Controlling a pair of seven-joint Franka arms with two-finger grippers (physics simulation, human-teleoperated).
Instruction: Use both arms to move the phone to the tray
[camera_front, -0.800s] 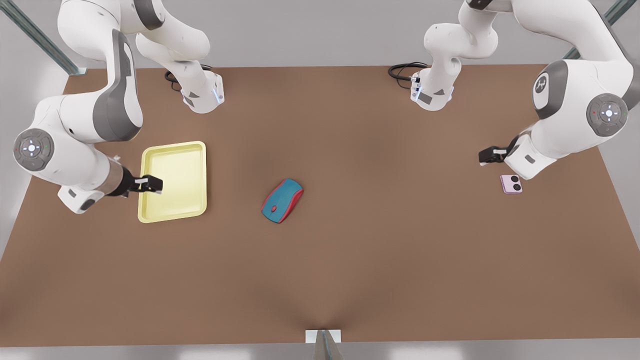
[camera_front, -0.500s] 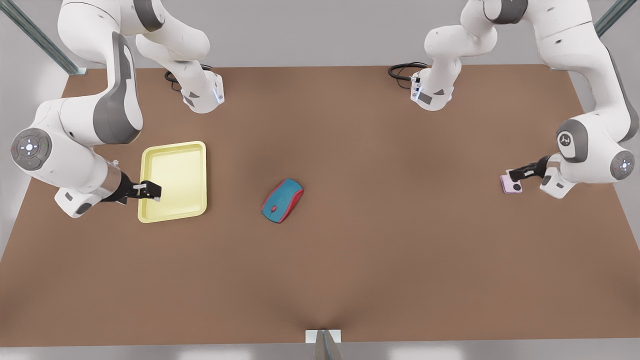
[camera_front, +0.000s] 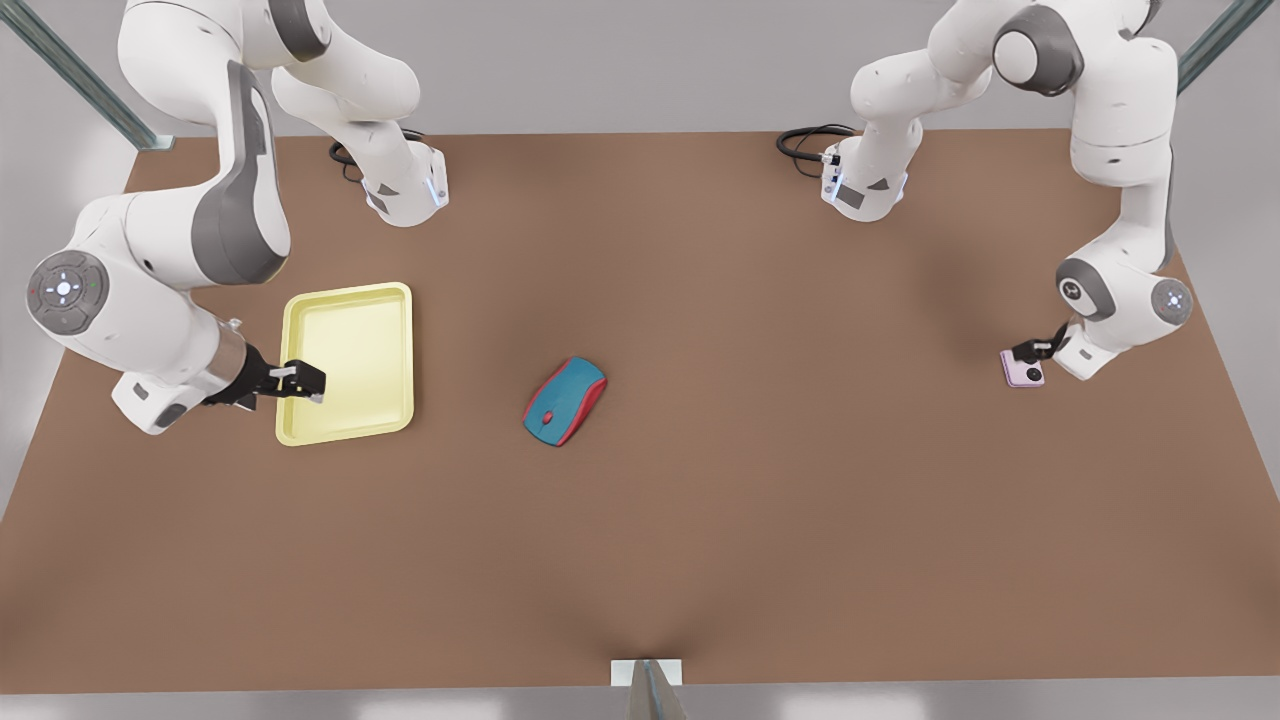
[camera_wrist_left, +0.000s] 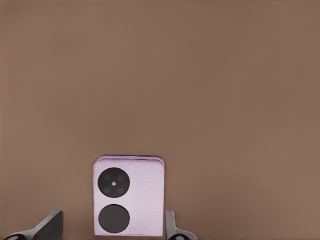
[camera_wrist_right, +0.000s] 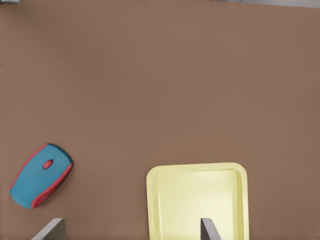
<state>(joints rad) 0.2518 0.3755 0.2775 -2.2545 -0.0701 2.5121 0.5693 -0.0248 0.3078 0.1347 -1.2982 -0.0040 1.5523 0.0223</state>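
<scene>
The pale pink-lilac phone (camera_front: 1022, 371) lies flat on the brown table at the front view's right, its two black lenses up. My left gripper (camera_front: 1036, 350) hangs low over the phone's far edge. In the left wrist view the phone (camera_wrist_left: 146, 200) sits between the open fingers (camera_wrist_left: 51, 227) of my left gripper (camera_wrist_left: 111, 233), one finger close beside it, the other apart. The pale yellow tray (camera_front: 346, 290) rests at the front view's left. My right gripper (camera_front: 300, 383) hovers open above the tray's near left part, nothing held. The right wrist view shows the tray (camera_wrist_right: 196, 166) below that open gripper (camera_wrist_right: 130, 233).
A teal-and-red mouse (camera_front: 564, 401) lies mid-table between tray and phone, and the right wrist view has the mouse (camera_wrist_right: 40, 176) too. Both arm bases and black cables (camera_front: 805, 142) stand at the table's far edge. Bare brown tabletop surrounds the objects.
The left arm swung round and lowered, bringing its gripper from beside the phone to straddling it. The right arm shifted only slightly over the tray.
</scene>
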